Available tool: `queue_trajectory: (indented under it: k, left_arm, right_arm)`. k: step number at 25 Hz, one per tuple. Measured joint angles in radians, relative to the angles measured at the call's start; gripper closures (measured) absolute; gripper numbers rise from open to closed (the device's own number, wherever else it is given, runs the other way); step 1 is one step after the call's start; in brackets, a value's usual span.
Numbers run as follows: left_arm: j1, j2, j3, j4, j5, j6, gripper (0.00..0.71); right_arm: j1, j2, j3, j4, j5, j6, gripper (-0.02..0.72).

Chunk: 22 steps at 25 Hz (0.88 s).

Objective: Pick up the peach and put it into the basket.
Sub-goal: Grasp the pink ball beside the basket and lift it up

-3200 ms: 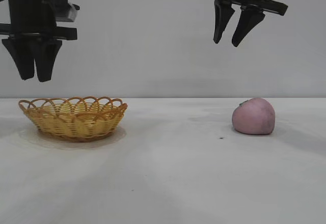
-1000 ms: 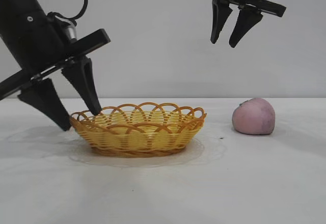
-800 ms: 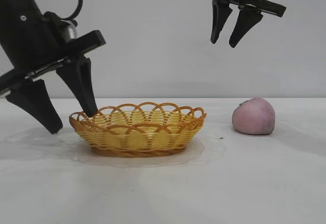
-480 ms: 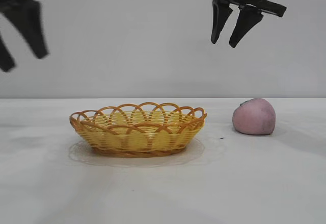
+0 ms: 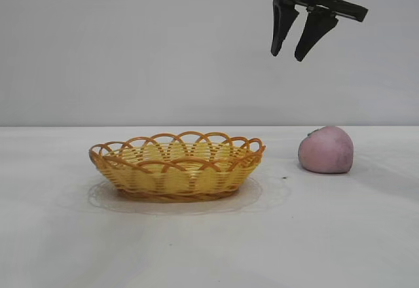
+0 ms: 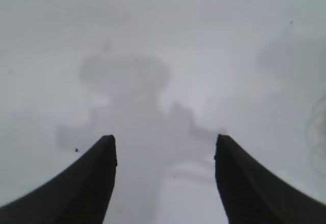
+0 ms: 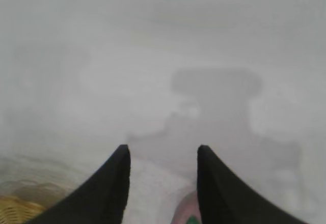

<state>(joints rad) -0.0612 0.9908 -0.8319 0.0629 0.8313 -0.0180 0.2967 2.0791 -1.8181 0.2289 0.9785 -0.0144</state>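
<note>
Presently, one entry per item.

Basket: shallow oval wicker piece, yellow-orange weave, rim of open scalloped loops. Stands upright on the desk, left of centre in the exterior view. No contents can be seen over or through its rim loops; the floor of the basket is not visible from this level angle. A corner of its weave shows at the edge of the right wrist view.

Peach: rounded, dusty pink-mauve, matte, with a small dark green bit at its upper left. Rests on the desk to the right of the basket, well apart from it, outside the container. Its pink top and green stem bit show between the finger bases in the right wrist view.

Right gripper: black, hanging high at the upper right, above the peach and a little to its left, well clear of it. Jaws apart, fingertips pointing down, nothing between them.

Left gripper: out of the exterior view; seen only from its own wrist camera, over bare desk surface bearing its shadow. Jaws wide apart, nothing held. A faint curved outline sits at one edge of that view; what it is cannot be told.

Desk: pale, white-grey, plain light wall behind.
</note>
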Motion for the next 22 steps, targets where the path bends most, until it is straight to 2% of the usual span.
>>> queue_trajectory:
  k: [4,10,15,22]
  left_arm:
    - [0.0,-0.289,0.116,-0.004,0.121,0.027,0.335]
    - [0.0,-0.673,0.262,-0.019,0.238,0.027,0.335]
    - [0.0,-0.814,0.332,-0.056,0.295,0.045,0.335]
    - [0.0,-0.935,0.345,-0.108,0.29,0.084,0.335]
  right_arm:
    - [0.0,0.0,0.0,0.0,0.0,-0.006,0.454]
    - [0.0,0.0,0.0,0.0,0.0,-0.018,0.454]
    - [0.0,0.0,0.0,-0.007,0.014,-0.02,0.454]
    - [0.0,0.0,0.0,-0.082,0.094,-0.02,0.454]
